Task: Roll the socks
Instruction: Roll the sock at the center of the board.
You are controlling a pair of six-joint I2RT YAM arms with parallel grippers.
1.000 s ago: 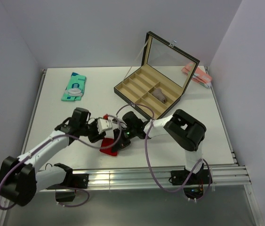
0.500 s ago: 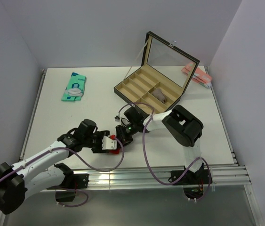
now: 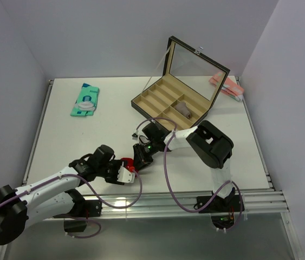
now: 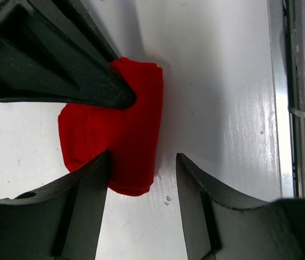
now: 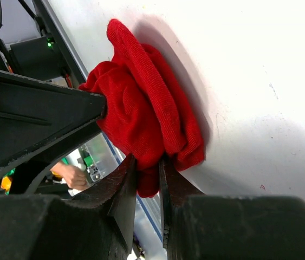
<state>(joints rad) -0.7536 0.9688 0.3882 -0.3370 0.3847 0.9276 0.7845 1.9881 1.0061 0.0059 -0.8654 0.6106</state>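
My right gripper (image 5: 148, 167) clamped bunched knit socks (image 4: 114, 135); left gripper (image 4: 141, 162) stood agape alongside; hinged box (image 3: 151, 116) at 1 o'clock

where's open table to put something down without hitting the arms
Bare: the wide patch between the teal sock, the box and the left arm; also front right, between the right arm and the table edge. Crowded: front centre, left gripper and right gripper at the red sock.

White table (image 3: 76, 135). Teal printed sock (image 3: 85, 100), flat, toward far-left corner. Open compartment box (image 3: 155, 97), lid raised, near far edge; small greyish item (image 3: 183, 109) inside. Pink fabric bundle (image 3: 226, 85), far-right corner.
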